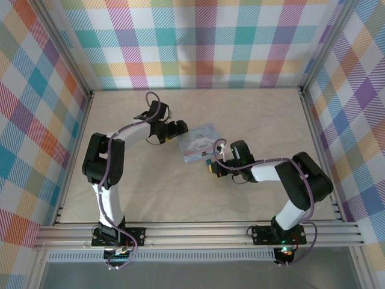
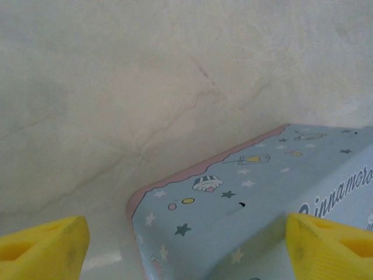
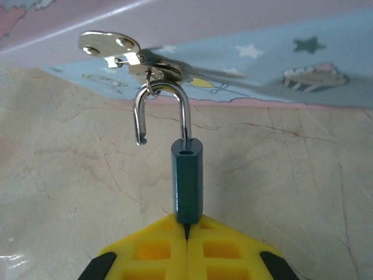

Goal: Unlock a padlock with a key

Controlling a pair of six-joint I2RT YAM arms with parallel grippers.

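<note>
The right gripper [image 3: 186,236] is pinching the key in the padlock's base, jaws shut, its lower end hiding between them. The padlock's shackle [image 3: 166,96] is standing open, hooking a ring on the hasp [image 3: 111,44] of the tin [image 3: 262,64]. The left gripper [image 2: 186,248] is straddling the tin's corner, spread wide and gripping nothing, its fingers [image 2: 46,245] cut off.

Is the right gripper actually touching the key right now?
Touching. Right wrist view: the right gripper is shut on the key in the padlock body's lower end.

Bright, even light with faint soft shadows and glints on the padlock [image 3: 187,181] loop.
</note>
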